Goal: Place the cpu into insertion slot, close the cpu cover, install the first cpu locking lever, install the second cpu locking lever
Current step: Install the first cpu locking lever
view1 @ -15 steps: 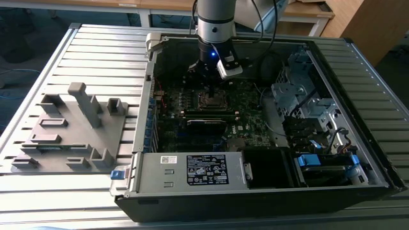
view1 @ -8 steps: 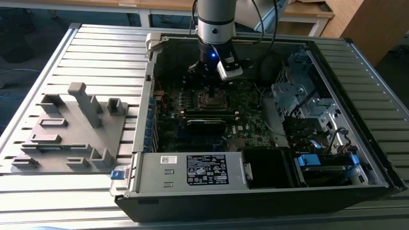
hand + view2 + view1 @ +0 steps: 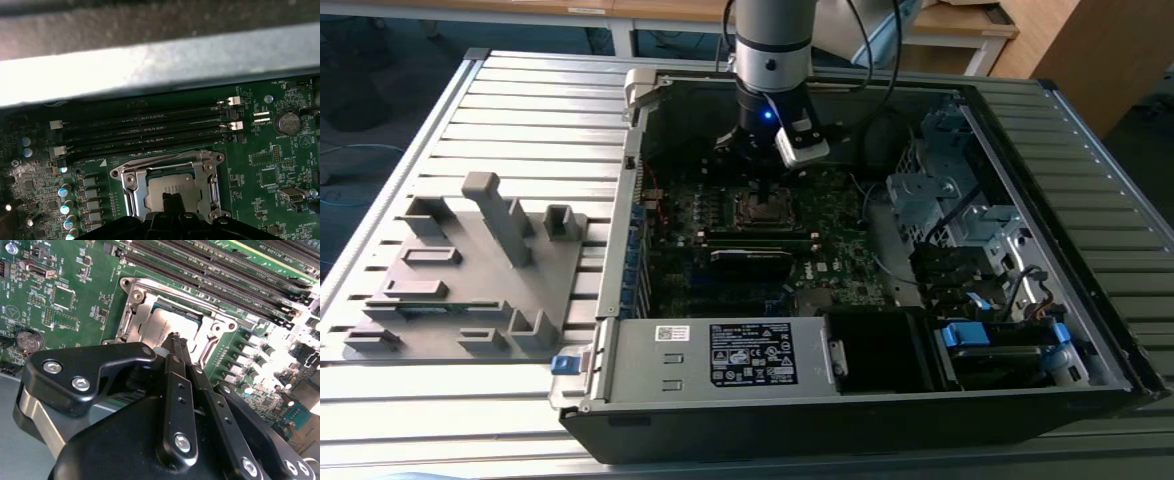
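The cpu [image 3: 165, 322] [image 3: 169, 187], a dull silver square, lies in the insertion slot [image 3: 765, 207] on the green motherboard inside the open computer case. The cpu cover [image 3: 134, 310] [image 3: 131, 189], a silvery frame, lies flat around it, and the chip shows through its window. My gripper [image 3: 765, 188] hangs straight over the socket. In both wrist views its black fingertips [image 3: 176, 342] [image 3: 172, 201] are pressed together, shut with nothing between them, and their tip sits at the chip's edge. A thin metal lever [image 3: 216, 189] runs along one side of the cover.
Long black memory slots [image 3: 145, 131] [image 3: 215, 275] run beside the socket. Capacitors [image 3: 65, 192] and a coin battery [image 3: 288, 121] stand nearby. The case wall [image 3: 150, 60] rises close behind. A power supply [image 3: 720, 355], drive cages [image 3: 961, 215] and a grey fixture [image 3: 467, 270] are around.
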Controlling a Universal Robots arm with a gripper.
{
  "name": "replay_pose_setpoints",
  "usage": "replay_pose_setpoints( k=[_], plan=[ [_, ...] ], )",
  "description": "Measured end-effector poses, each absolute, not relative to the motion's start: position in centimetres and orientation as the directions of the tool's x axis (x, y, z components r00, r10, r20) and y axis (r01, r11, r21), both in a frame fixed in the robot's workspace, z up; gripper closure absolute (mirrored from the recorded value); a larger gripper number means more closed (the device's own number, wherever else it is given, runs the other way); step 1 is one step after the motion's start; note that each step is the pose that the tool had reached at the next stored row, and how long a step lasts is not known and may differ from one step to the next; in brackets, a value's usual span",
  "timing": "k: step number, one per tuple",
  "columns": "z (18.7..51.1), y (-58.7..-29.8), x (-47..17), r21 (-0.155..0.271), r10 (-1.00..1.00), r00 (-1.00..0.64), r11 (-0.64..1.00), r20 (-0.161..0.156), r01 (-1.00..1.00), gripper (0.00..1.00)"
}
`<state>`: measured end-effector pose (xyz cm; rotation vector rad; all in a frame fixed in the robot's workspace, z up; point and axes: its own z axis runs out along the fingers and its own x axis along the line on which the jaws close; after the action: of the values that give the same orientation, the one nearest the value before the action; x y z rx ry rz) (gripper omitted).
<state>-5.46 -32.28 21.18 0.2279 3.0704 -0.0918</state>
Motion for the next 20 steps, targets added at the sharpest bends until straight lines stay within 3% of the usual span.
replay_pose_setpoints(
  k=[20],
  plan=[
    [21.72, -32.4, -5.2, -0.041, 0.146, -0.987, 0.988, -0.064, 0.149, 0.89]
  ],
)
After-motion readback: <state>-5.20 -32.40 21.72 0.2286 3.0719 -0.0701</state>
